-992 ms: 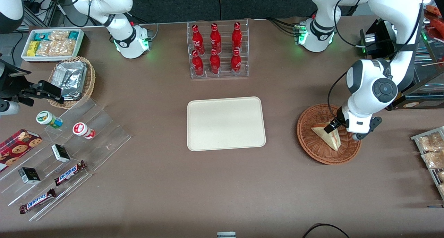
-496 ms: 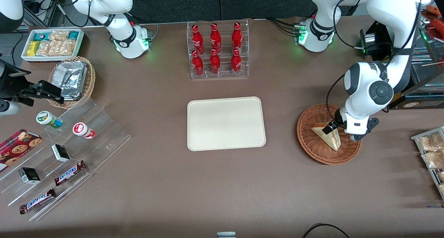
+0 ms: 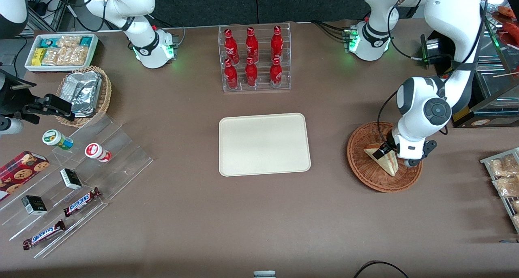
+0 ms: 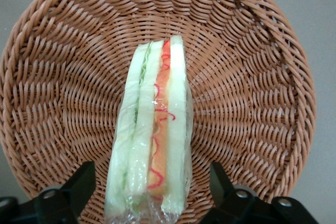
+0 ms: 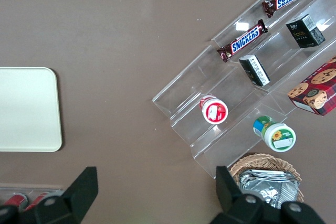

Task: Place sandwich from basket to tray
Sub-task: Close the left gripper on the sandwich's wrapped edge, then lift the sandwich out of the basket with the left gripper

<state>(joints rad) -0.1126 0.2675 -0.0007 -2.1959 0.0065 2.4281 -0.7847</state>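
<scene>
The sandwich (image 3: pixel 384 161), a plastic-wrapped wedge of white bread with a red and green filling stripe, lies in the reddish-brown wicker basket (image 3: pixel 358 166) toward the working arm's end of the table. My left gripper (image 3: pixel 395 157) is coming down above the basket, open, with a black finger (image 3: pixel 382 151) on each side of the sandwich's wide end. In the left wrist view the sandwich (image 4: pixel 155 140) sits between the fingers (image 4: pixel 80 183) with a gap on both sides, the gripper (image 4: pixel 149 195) above it, and the basket (image 4: pixel 252 87) is around it. The cream tray (image 3: pixel 264 144) lies bare at the table's middle.
A clear rack of red bottles (image 3: pixel 253 59) stands farther from the camera than the tray. A rack of snack packets (image 3: pixel 502 180) lies beside the basket at the table's end. Toward the parked arm's end are a clear stepped stand (image 3: pixel 81 176) with snacks and a tan foil-packet basket (image 3: pixel 85 93).
The left arm's wrist and gripper have shifted a little toward the tray, settling over the sandwich. The sandwich and basket have not moved.
</scene>
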